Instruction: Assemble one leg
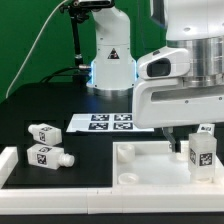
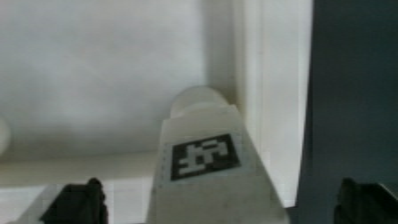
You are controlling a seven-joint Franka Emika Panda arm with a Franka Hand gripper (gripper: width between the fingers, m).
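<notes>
One white leg [image 1: 200, 155] with a square tag stands upright on the right part of the large white panel [image 1: 140, 165]. My gripper [image 1: 200, 148] hangs straight over it, with a finger on each side. In the wrist view the leg [image 2: 210, 150] rises between the two dark fingertips [image 2: 80, 203], with a visible gap on both sides. My gripper [image 2: 222, 208] is open around the leg and does not touch it. Two more legs lie on the black table at the exterior view's left, one [image 1: 45, 132] behind the other [image 1: 47, 156].
The marker board [image 1: 108, 122] lies flat behind the panel, in front of the arm's white base [image 1: 110, 65]. A white bar [image 1: 10, 165] sits at the table's front in the exterior view's left. The panel's raised rim [image 2: 267, 80] runs beside the leg, with dark table [image 2: 356, 80] beyond.
</notes>
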